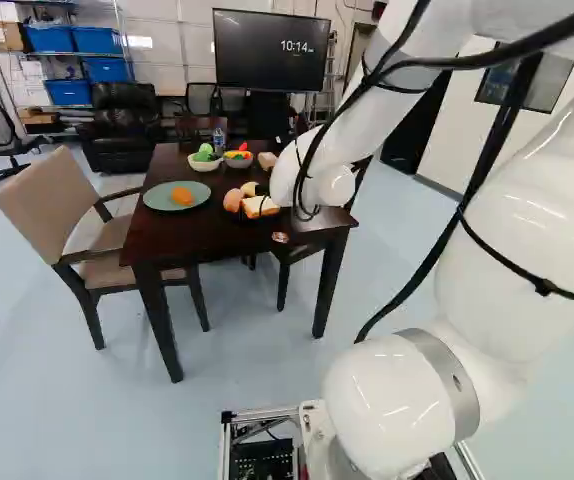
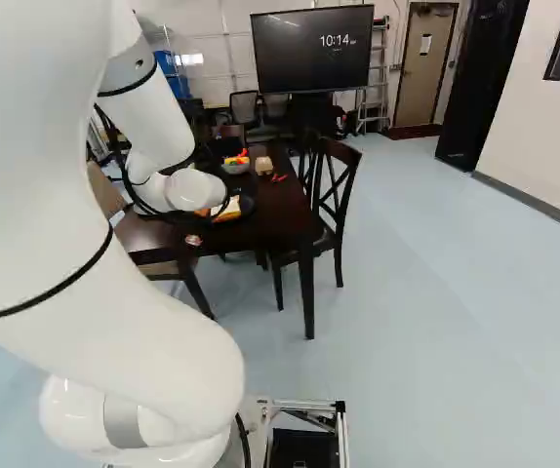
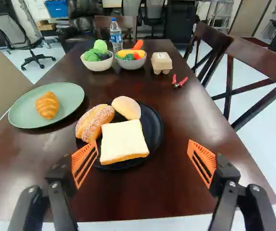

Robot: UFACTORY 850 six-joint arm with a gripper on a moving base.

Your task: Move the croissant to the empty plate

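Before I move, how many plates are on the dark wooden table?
2: a round green plate, under the golden croissant; a round black plate beside it, under three breads.

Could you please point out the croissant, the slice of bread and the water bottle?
Croissant (image 3: 47,105): wrist view, middle of its crust.
Slice of bread (image 3: 123,140): wrist view, its pale top face.
Water bottle (image 3: 115,36): wrist view, its upright side.
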